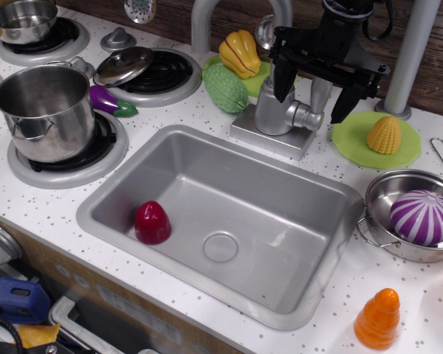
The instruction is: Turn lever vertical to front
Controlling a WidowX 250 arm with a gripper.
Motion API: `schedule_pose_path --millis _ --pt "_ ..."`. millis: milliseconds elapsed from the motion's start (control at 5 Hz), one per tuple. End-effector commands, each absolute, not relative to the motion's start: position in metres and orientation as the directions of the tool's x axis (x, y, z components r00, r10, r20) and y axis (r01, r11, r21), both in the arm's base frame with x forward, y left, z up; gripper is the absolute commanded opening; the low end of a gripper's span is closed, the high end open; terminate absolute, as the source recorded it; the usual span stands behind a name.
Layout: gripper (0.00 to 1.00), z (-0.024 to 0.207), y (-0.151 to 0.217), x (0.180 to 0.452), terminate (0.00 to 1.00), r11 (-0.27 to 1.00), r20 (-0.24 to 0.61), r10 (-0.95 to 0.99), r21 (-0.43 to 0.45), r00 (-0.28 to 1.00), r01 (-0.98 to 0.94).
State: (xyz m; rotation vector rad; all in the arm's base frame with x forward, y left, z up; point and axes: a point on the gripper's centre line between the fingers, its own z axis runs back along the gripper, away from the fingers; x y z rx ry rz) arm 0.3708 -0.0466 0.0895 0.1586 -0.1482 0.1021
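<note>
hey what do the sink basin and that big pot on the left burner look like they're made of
The sink basin looks like molded plastic with a matte silver-grey finish: soft rounded corners and only dull, diffuse highlights. The big pot looks like real metal, probably stainless steel, brushed on the wall with a brighter rim; it shows sharp reflections. Neither can be confirmed from looks alone.

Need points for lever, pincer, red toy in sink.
lever (319, 94): main camera view, on the upright grey paddle.
pincer (317, 96): main camera view, midway between the black fingertips.
red toy (153, 222): main camera view, on its rounded body.
</note>
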Motion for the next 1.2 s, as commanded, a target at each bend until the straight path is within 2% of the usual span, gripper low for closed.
schedule_pose_path --millis 0,400,800,1000 --pt "1.0 0.089 -0.047 0.371 0.0 0.982 0.155 0.089 0.15 0.984 -0.113" --pt "1.0 0.1 -0.051 0.394 0.0 0.981 0.239 0.075 0.155 0.968 -0.114" --pt "1.0 0.116 -0.063 0.408 0.0 0.983 0.273 0.071 0.147 0.959 -0.114" --pt "1.0 0.11 -0.062 0.412 0.0 0.981 0.307 0.068 0.151 0.949 -0.119"
